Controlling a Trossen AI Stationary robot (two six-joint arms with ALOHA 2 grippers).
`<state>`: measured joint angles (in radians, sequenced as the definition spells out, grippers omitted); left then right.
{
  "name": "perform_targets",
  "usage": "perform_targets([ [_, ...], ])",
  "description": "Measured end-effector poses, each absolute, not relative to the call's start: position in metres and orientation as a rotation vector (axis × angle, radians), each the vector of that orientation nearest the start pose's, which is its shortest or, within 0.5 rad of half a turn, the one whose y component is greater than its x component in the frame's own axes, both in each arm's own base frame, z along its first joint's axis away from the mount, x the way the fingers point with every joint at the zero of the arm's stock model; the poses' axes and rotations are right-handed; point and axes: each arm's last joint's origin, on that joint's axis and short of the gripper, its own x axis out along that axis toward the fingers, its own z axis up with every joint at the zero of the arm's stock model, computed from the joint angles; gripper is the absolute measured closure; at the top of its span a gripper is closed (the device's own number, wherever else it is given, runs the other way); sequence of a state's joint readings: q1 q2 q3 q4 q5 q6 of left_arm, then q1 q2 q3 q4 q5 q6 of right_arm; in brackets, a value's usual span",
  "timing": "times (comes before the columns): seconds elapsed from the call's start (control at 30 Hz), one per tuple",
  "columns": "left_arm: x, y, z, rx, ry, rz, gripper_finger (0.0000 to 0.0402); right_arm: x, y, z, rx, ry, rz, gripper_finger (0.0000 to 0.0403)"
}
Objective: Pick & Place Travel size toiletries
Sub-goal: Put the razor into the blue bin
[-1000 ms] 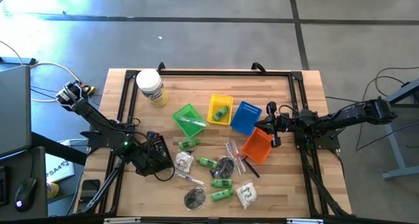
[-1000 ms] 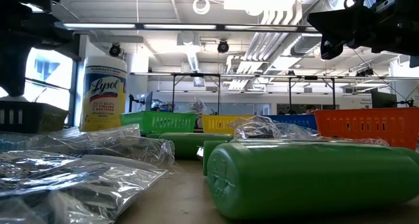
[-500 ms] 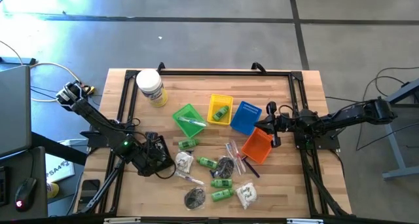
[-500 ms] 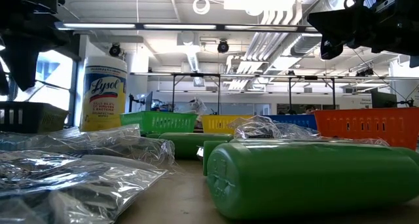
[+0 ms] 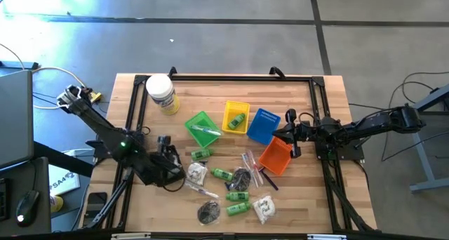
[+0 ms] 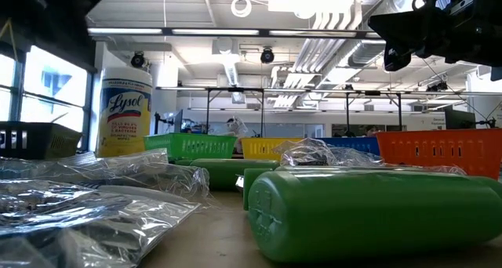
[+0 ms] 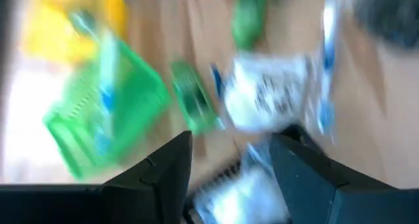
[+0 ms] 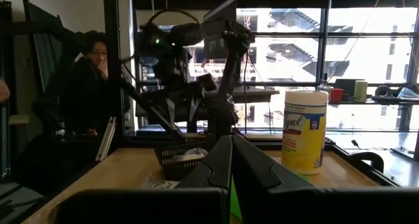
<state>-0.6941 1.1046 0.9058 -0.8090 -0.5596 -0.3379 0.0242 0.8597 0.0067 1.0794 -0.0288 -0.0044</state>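
The left gripper (image 5: 170,171) was rising above the table's left part, just beside a white sachet (image 5: 196,172); in its own wrist view the fingers (image 7: 160,168) stood apart with nothing clearly between them, though that view was too smeared to rule out a light hold. A black basket (image 8: 178,160) sat under the left arm in the right wrist view, with something pale in it, so one item at least seemed already placed. The right gripper (image 5: 294,137) waited by the orange basket (image 5: 275,156), its fingers (image 8: 219,162) pressed together and holding nothing. Further out, the green basket (image 5: 202,128) held a clear-wrapped stick (image 5: 205,130) and the yellow basket (image 5: 236,117) a small green bottle (image 5: 236,120); the blue basket (image 5: 263,125) and the orange one looked bare. Most of the toiletries remained loose on the wood: green bottles (image 5: 201,154) near the middle and towards the front edge, two black round pouches (image 5: 208,211), another white sachet (image 5: 264,208), wrapped sticks (image 5: 249,162) and a dark razor (image 5: 266,178) beside the orange basket. The big white jar (image 5: 161,94) stood apart at the far left. By my judgement the sorting was only about a quarter done, with roughly a dozen pieces left to be picked.
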Motion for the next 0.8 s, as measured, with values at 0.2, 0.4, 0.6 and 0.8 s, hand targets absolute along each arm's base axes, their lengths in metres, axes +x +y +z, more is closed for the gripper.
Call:
perform_targets([
  [0.2, 0.145, -0.097, 0.313, 0.242, 0.509, 0.026, 0.0255, 0.148, 0.004, 0.180, -0.005, -0.226, 0.052, 0.0400],
  [0.4, 0.126, -0.076, 0.319, 0.244, 0.229, -0.010, 0.0372, 0.148, 0.004, 0.180, -0.005, -0.227, 0.052, 0.0400],
  [0.6, 0.112, -0.035, 0.289, 0.100, 0.195, 0.281, 0.0397, 0.148, 0.004, 0.180, -0.005, -0.227, 0.052, 0.0400],
  [0.8, 0.113, -0.016, 0.241, -0.072, 0.160, 0.251, 0.0401, 0.148, 0.004, 0.180, -0.005, -0.227, 0.052, 0.0400],
])
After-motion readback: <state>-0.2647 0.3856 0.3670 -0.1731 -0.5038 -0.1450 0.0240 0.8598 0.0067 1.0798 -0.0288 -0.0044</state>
